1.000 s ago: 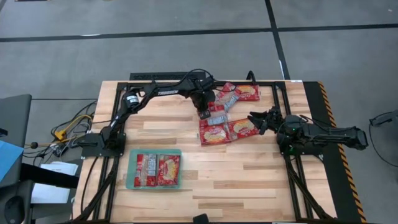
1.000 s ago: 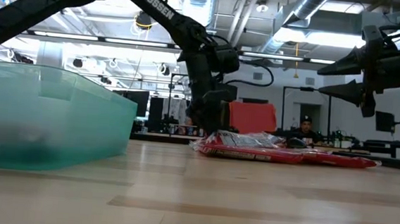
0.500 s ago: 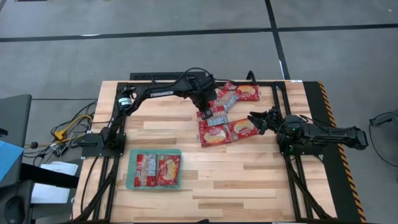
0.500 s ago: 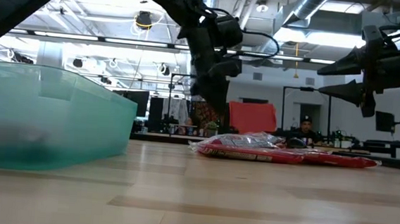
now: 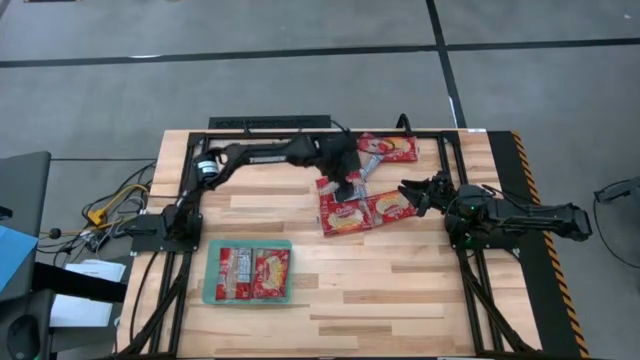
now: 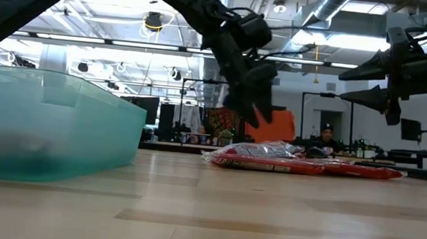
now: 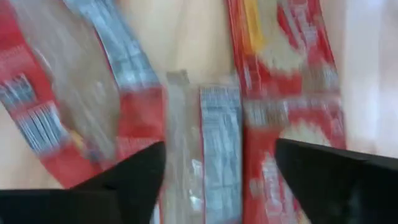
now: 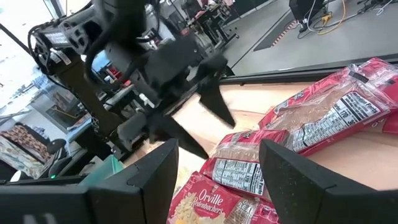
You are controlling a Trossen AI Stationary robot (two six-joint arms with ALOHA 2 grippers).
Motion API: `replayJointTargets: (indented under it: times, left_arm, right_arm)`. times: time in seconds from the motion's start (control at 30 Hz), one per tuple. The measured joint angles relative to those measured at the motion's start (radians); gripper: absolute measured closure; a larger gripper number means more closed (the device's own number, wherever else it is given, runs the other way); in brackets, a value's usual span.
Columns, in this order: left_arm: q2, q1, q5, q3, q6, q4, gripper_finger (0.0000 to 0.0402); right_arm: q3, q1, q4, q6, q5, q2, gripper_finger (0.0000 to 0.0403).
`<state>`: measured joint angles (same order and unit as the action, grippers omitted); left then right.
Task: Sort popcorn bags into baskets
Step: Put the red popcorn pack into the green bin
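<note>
The teal tray (image 5: 247, 272) sits at the left of the scene, near the front-left part of the wooden plank table (image 5: 330, 300), holding two red popcorn bags (image 5: 256, 272) laid flat side by side; bare wood lies open on every side of it, with a broad clear stretch between the tray and the pile to its right and farther back. In the low view the tray's wall (image 6: 47, 123) is translucent, smooth plastic, and what lies inside shows only as a dim blur. To the right of the tray and toward the far edge, the loose pile of bags (image 5: 365, 195) spreads in overlapping flat packets, glossy red film with a tan picture, some turned to a silver-blue printed face. The left hand (image 5: 349, 182) hangs over the pile's left part with its fingers spread wide and nothing between them; its wrist view shows both dark fingertips (image 7: 130, 180) apart above a silver-faced bag (image 7: 202, 155), though that picture is smeared. Farther right of the tray, past the pile, the right hand (image 5: 420, 193) waits just beside the pile's right edge, lifted off the table, fingers wide and empty. Black frame rails (image 5: 460, 280) border the table's right side.
</note>
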<state>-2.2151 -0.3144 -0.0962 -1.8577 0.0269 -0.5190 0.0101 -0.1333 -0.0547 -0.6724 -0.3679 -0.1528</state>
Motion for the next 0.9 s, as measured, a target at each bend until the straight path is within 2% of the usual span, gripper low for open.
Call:
replayJointTargets:
  times: [0.13,0.2,0.53,0.7,0.8,0.9]
  left_arm:
    - [-0.033,0.012,0.132,0.000,0.006,-0.011,0.0057]
    - [-0.055,0.010,0.145,0.000,0.014,0.010,0.0050]
    - [-0.145,0.029,0.167,-0.046,0.005,-0.090,0.0087]
    - [-0.169,0.042,0.221,-0.095,0.054,-0.174,0.0160]
    - [-0.176,0.043,0.240,-0.100,0.058,-0.183,0.0237]
    - [-0.176,0.044,0.241,-0.099,0.059,-0.185,0.0334]
  right_arm:
    - [0.000,-0.002,0.001,0.000,-0.001,-0.013,0.0154]
    - [0.000,-0.003,0.002,0.000,0.002,-0.016,0.0154]
    - [0.000,-0.006,0.000,-0.035,0.023,-0.056,0.0154]
    - [0.000,-0.008,-0.003,-0.036,0.024,-0.062,0.0154]
    - [0.000,-0.008,-0.005,-0.036,0.023,-0.068,0.0154]
    - [0.000,-0.008,-0.006,-0.037,0.024,-0.071,0.0154]
